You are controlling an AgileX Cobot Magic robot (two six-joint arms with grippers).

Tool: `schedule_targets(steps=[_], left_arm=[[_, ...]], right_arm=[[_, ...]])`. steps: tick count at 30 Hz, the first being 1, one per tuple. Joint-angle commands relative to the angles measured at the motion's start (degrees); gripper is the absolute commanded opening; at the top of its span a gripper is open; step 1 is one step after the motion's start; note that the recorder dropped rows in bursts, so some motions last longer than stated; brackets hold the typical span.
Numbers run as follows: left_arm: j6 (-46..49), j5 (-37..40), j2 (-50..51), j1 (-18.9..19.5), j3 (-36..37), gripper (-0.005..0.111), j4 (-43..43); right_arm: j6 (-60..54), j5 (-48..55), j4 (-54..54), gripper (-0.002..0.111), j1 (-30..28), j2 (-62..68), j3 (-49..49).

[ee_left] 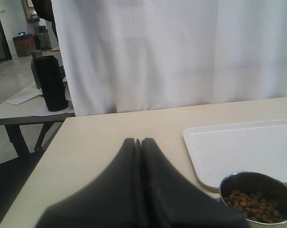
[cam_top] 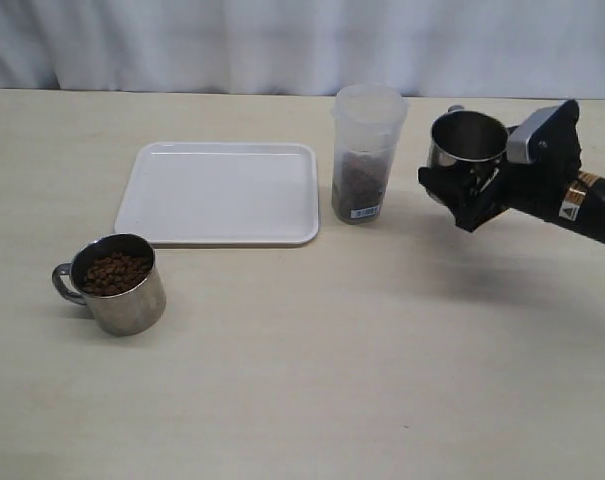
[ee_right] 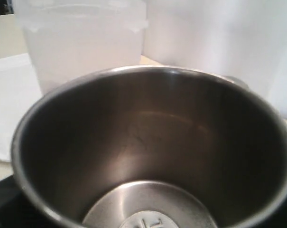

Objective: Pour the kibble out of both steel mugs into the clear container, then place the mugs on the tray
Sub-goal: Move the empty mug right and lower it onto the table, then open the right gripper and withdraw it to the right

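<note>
My right gripper is shut on an empty steel mug, held in the air just right of the clear container. In the right wrist view that mug fills the frame, bare inside, with the container behind it. Kibble fills the lower part of the container. The other steel mug, full of kibble, stands on the table at front left, handle pointing left. My left gripper is shut on nothing, beside that mug. The white tray lies bare.
A white curtain hangs along the table's far edge. In the left wrist view the table's side edge drops off toward another table bearing a dark flask.
</note>
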Motion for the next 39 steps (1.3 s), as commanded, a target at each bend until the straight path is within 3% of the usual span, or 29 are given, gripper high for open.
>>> schedule_targets(steps=[1, 13, 17, 21, 25, 29, 39], left_arm=[[-0.15, -0.28, -0.19, 0.09, 0.13, 0.0, 0.15], [-0.15, -0.28, -0.19, 0.09, 0.13, 0.0, 0.15], [-0.15, -0.28, -0.19, 0.09, 0.13, 0.0, 0.15], [-0.15, -0.39, -0.19, 0.09, 0.13, 0.0, -0.02], [-0.15, -0.39, -0.19, 0.09, 0.13, 0.0, -0.14], [-0.15, -0.39, -0.19, 0.09, 0.13, 0.0, -0.14], [-0.15, -0.39, -0.19, 0.09, 0.13, 0.0, -0.14]], right_arm=[[-1.21, -4.36, -5.4, 0.004, -1.07, 4.2, 0.08], [-7.92, -7.02, -6.02, 0.005, -0.95, 11.12, -0.03], [-7.92, -7.02, -6.28, 0.025, -0.95, 12.0, -0.03], [-7.92, -7.02, -5.8, 0.062, -0.95, 13.09, -0.03], [-7.39, -7.02, -5.8, 0.084, -0.95, 12.48, 0.08], [-0.89, -6.29, -6.82, 0.093, -1.65, 9.67, 0.21], [6.13, -4.72, -7.8, 0.094, -5.62, 1.21, 7.05]])
